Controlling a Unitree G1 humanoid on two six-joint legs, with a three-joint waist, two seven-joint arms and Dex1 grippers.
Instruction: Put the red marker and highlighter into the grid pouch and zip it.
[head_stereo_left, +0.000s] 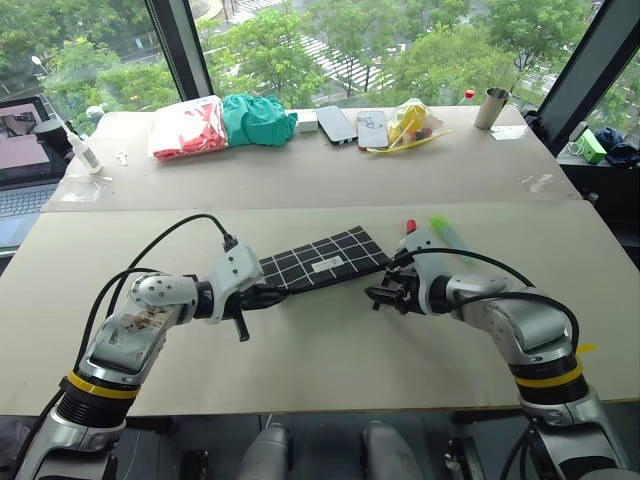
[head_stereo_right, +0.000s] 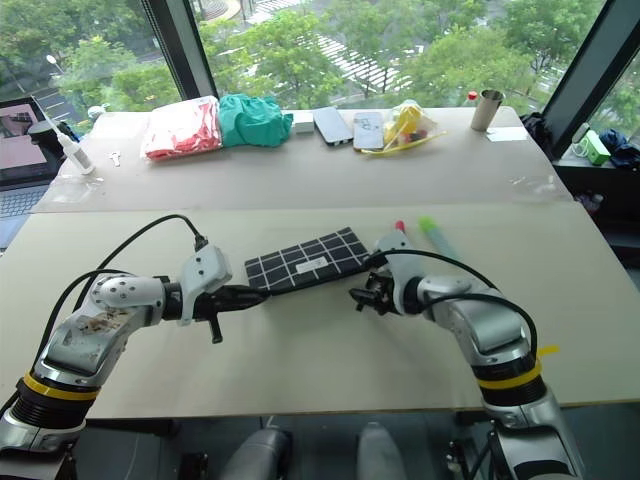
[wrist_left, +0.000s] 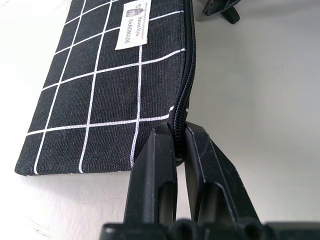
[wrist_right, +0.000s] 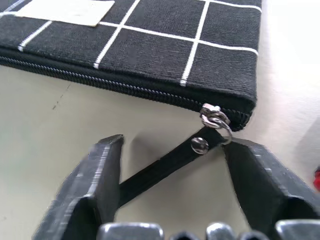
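The grid pouch (head_stereo_left: 320, 258) is held up by its zipper edge over the near table, black with white lines and a white label (wrist_left: 132, 22), its zipper closed. My left gripper (head_stereo_left: 278, 294) is shut on the pouch's zipper edge at its left end (wrist_left: 177, 131). My right gripper (head_stereo_left: 382, 292) is at the pouch's right end, open, with the black zipper pull strap (wrist_right: 160, 167) lying between its fingers. Just behind my right hand lie the red marker (head_stereo_left: 410, 224) and the light green highlighter (head_stereo_left: 443, 230), both partly hidden by the hand.
On the far table sit a red packet (head_stereo_left: 187, 128), a green cloth (head_stereo_left: 258, 118), two phones (head_stereo_left: 352, 125), a clear bag with yellow things (head_stereo_left: 410, 125) and a metal cup (head_stereo_left: 491, 108). A laptop (head_stereo_left: 22, 150) stands at the far left.
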